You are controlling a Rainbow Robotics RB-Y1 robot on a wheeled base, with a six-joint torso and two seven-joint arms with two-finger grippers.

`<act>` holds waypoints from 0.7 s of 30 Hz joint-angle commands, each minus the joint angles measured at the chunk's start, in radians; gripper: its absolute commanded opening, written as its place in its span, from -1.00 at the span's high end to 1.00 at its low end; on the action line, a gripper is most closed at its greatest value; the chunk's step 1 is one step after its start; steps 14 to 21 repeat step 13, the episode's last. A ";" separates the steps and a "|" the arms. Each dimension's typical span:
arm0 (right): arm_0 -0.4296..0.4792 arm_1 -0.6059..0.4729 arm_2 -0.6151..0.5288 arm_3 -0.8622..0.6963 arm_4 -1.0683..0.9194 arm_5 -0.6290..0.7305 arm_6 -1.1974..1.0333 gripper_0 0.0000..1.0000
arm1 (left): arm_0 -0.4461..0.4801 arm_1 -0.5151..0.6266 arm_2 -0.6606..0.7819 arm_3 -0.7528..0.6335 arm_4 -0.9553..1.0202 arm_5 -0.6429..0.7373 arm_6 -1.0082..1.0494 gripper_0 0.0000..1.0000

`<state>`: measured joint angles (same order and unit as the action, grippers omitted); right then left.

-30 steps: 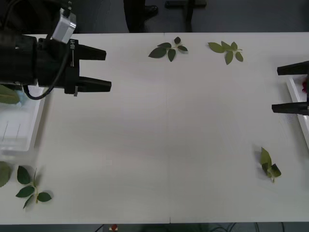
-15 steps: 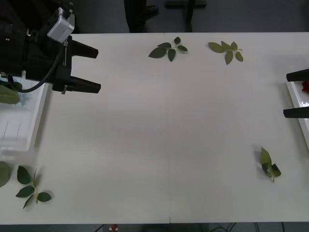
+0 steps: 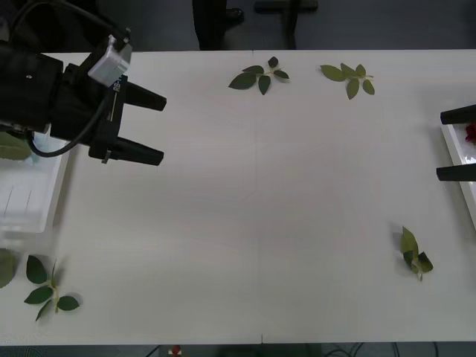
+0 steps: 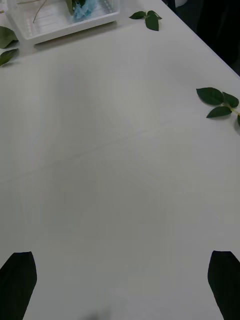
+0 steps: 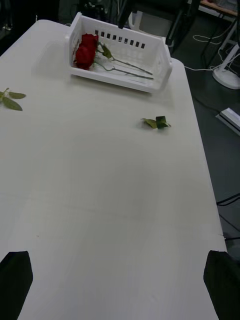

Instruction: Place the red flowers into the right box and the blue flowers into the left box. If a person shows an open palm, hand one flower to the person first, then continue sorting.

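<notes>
White surface (image 3: 260, 208) spread wide beneath both arms, bare across its middle. Left box (image 3: 26, 197) just behind the left gripper (image 3: 152, 126), at the near-left edge; pale blue flowers (image 4: 82, 9) lying inside it, far ahead of the right gripper's jaws. Right box (image 5: 120, 60) far across from the left jaws, slotted white walls, holding the red flowers (image 5: 85, 49) with heads together at one end and stems (image 5: 125, 70) trailing along the floor of the box. Left gripper hanging over the surface's left part, black jaws spread apart, nothing between them. Right gripper (image 3: 457, 145) at the right edge, just beside the right box's rim, jaws likewise parted and empty. Loose leaf sprigs scattered about: two (image 3: 259, 76) along the far edge, one (image 3: 415, 256) near the right jaws, one (image 3: 48, 286) at the near-left corner behind the left jaws.
</notes>
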<state>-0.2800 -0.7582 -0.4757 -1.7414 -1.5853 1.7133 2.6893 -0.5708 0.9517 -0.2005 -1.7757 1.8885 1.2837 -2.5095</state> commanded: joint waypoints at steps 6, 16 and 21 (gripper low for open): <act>-0.013 -0.026 -0.003 -0.014 -0.001 0.002 0.016 -1.00 | -0.027 0.012 -0.007 -0.002 -0.002 0.003 -0.040 -1.00; -0.013 -0.026 -0.003 -0.014 -0.001 0.002 0.016 -1.00 | -0.017 0.012 -0.007 -0.002 0.009 0.003 -0.038 -1.00; -0.013 -0.026 -0.003 -0.014 -0.001 0.002 0.016 -1.00 | -0.017 0.012 -0.007 -0.002 0.009 0.003 -0.038 -1.00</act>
